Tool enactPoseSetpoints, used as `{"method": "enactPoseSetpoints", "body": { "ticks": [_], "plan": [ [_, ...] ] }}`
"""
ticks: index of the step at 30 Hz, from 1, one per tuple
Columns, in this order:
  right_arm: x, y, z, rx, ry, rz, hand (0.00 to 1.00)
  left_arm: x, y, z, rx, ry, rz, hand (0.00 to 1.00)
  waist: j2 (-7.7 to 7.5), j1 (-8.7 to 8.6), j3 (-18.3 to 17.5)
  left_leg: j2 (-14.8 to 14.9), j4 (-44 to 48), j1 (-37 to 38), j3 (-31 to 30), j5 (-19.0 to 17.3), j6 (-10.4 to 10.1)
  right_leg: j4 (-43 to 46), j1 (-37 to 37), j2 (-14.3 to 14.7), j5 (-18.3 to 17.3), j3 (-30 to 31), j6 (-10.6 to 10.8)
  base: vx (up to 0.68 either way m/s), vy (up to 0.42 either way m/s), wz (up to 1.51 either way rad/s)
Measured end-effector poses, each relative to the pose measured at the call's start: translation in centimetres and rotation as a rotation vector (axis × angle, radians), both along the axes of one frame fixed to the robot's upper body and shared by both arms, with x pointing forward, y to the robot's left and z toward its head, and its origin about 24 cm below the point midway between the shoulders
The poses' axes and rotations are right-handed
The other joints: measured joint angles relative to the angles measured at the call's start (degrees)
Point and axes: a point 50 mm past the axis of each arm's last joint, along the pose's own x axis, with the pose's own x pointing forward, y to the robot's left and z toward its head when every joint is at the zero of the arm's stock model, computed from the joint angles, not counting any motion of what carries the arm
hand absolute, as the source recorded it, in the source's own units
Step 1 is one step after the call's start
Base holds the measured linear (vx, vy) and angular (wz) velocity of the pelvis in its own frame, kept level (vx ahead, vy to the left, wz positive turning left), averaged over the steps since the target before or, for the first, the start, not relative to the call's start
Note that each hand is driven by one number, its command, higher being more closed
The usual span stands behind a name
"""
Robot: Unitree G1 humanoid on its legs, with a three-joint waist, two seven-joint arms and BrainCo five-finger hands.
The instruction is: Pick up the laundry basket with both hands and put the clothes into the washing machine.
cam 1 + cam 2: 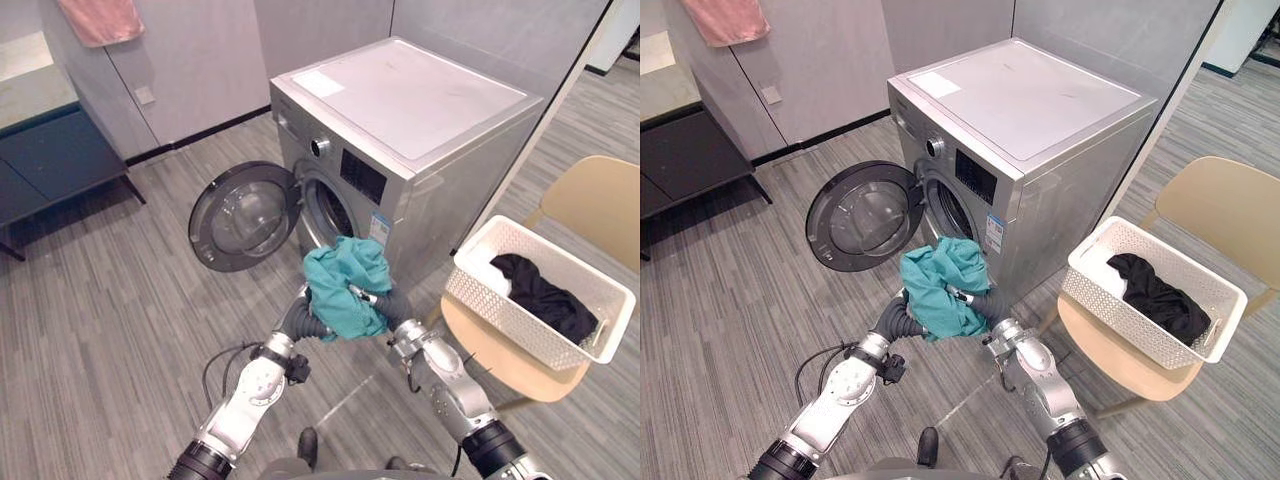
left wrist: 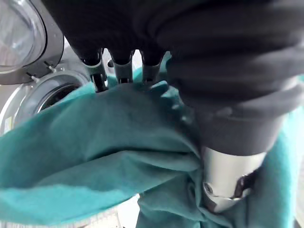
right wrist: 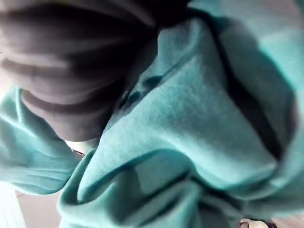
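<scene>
Lower centre, teal cloth: bunched and held off the floor between both hands, just in front of the washing machine opening.
Left hand: at the cloth's left side, fingers and thumb dug into its folds.
Right hand: at the cloth's right side, one finger curled across it.
Machine door: swung open towards the left of the frame.
Laundry basket: right of frame, on a tan chair, with a black garment inside.
</scene>
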Motion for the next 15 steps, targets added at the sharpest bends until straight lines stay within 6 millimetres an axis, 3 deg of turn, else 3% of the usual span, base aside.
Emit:
{"method": "enactPoseSetpoints", "body": {
  "ticks": [10,15],
  "plan": [
    [-0.8,-0.47,-0.95,-0.022,0.035,-0.018,0.0,0.15,0.4,-0.34,-0.01,0.019,0.026,1.0,-1.58,-0.01,-1.0,0.1,0.0,-0.1,-0.4,0.5,-0.5,2.9,-1.6,0.0,-1.4,0.7,-0.4,0.03,-0.041,0.02],
    [-0.81,-0.56,-0.76,0.025,0.034,-0.125,0.0,0.07,0.55,-0.52,-0.099,0.045,0.099,1.0,-2.06,0.0,-1.2,0.0,-0.4,-0.1,-0.7,0.4,-0.5,3.7,-1.7,-0.1,-2.6,0.9,-0.1,0.0,-0.017,0.03]
  ]
}}
